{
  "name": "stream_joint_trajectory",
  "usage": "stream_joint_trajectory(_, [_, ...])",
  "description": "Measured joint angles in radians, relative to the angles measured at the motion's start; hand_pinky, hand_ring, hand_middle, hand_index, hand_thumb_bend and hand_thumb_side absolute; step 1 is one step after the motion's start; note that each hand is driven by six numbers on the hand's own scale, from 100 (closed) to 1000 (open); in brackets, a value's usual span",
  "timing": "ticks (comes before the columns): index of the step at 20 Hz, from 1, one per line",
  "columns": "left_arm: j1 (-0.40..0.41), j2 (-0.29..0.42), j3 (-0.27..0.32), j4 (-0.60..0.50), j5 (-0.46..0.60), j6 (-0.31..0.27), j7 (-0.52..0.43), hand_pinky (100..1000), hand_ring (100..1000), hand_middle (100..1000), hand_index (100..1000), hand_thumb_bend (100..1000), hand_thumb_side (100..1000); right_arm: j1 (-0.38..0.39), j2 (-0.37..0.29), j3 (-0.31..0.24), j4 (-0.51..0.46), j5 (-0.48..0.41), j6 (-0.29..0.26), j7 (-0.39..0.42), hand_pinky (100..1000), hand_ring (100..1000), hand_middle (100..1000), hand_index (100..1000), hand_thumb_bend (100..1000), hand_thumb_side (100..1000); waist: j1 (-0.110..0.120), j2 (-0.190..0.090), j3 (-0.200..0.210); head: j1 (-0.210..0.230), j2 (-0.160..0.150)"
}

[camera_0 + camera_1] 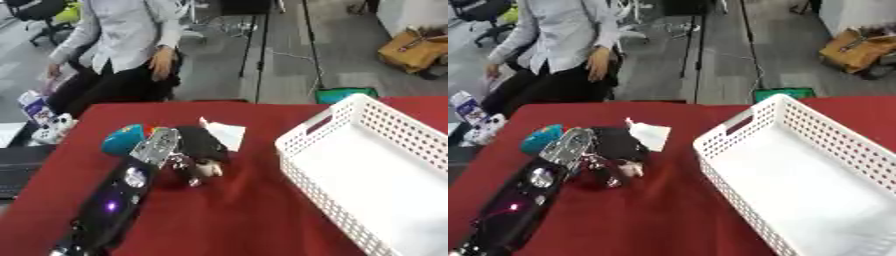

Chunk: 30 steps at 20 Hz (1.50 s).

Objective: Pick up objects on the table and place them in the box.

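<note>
Picking is the step in hand: the left hand (199, 159) is down on the red worktop (236, 215), its fingers (194, 181) curled among the clutter, though whether they hold anything cannot be told. A teal thing (122, 139) and a white paper (226, 134) lie just beside it. The white box (325, 200) stands empty to the right. Next, the hand must lift its catch and carry it over the rim.

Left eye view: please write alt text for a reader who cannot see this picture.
The robot's left hand reaches over a red table, its curled fingers down at a small whitish object beside a white paper and a blue object. A white perforated box stands empty to the right.
</note>
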State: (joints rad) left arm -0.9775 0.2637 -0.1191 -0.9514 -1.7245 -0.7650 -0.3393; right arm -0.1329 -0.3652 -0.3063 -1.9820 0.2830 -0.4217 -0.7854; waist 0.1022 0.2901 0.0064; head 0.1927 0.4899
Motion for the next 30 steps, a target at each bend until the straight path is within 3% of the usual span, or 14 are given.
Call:
stream_joint_trajectory(5, [-0.008,0.000,0.000,0.001,0.014,0.007,-0.007,581,773,840,952,282,347,-0.002,0.000,0.000,0.000,-0.002,0.000,0.000,756,677,668,703,100,855,0.001,0.000,-0.001,0.001,-0.002])
stream_joint_trajectory(10, [-0.008,0.000,0.000,0.002,0.016,0.015,-0.015,599,785,842,942,308,348,-0.008,0.000,0.000,0.000,-0.004,-0.003,0.003,755,675,666,702,100,854,0.001,0.000,-0.005,0.001,-0.003])
stream_joint_trajectory(11, [-0.008,0.000,0.000,0.002,0.014,0.017,-0.017,614,787,840,939,377,359,-0.008,0.000,0.000,0.000,-0.004,-0.004,0.004,754,676,667,702,100,854,0.001,0.000,-0.005,0.001,-0.003])
stream_joint_trajectory(12, [-0.009,0.000,0.001,0.002,0.010,0.018,-0.018,614,787,840,939,377,359,-0.008,0.000,0.000,0.000,-0.004,-0.006,0.006,754,676,667,702,100,854,0.001,0.000,-0.005,0.001,-0.003])
stream_joint_trajectory(13, [-0.010,0.000,0.002,0.001,0.003,0.019,-0.019,636,794,839,934,457,373,-0.008,0.000,0.000,0.000,-0.004,-0.006,0.006,754,675,666,702,100,855,0.001,0.000,-0.005,0.001,-0.003])
stream_joint_trajectory(22, [-0.016,0.000,0.005,-0.009,-0.077,0.001,-0.001,610,778,829,901,461,363,-0.008,0.000,0.001,0.000,-0.012,-0.010,0.010,755,674,665,701,100,854,0.002,0.001,-0.006,0.004,-0.003])
stream_joint_trajectory(30, [-0.018,0.000,0.005,0.009,-0.104,-0.018,0.018,550,740,802,860,396,337,-0.008,0.000,0.001,0.000,-0.013,-0.010,0.010,755,673,665,701,100,848,0.002,0.001,-0.008,0.009,-0.008])
